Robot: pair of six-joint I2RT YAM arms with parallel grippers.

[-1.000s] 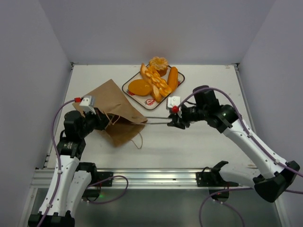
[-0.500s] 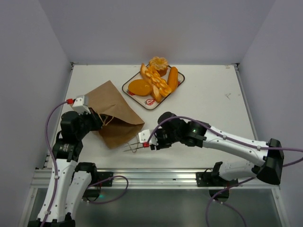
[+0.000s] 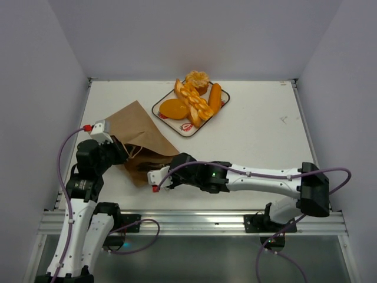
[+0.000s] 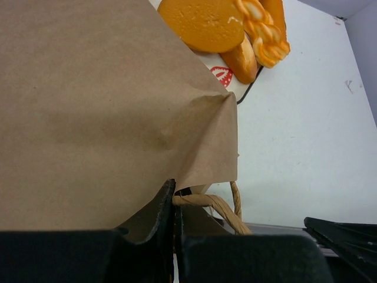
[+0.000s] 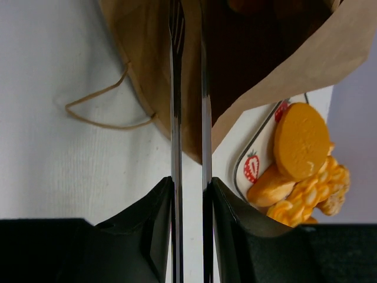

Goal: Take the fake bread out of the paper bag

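Observation:
The brown paper bag (image 3: 138, 127) lies on its side at the left, its mouth facing the near edge. My left gripper (image 3: 121, 150) is shut on a cord handle at the bag's upper mouth edge (image 4: 194, 118) and holds the mouth open. My right gripper (image 3: 162, 177) is shut on metal tongs (image 5: 175, 88), whose tips reach into the bag's dark opening (image 5: 247, 53). Several glossy orange bread pieces (image 3: 191, 100) lie on the white strawberry-print tray (image 3: 187, 131). Deep inside the bag a dim brown shape (image 5: 250, 5) shows; I cannot tell what it is.
The bag's other cord handle (image 5: 100, 112) lies loose on the table in front of the mouth. The tray stands just behind and right of the bag. Grey walls close in the left, right and back of the white table (image 3: 259, 130).
My right arm has swung left from the table's middle to the bag's mouth, and the tongs now reach inside. The left gripper still holds the bag's cord handle.

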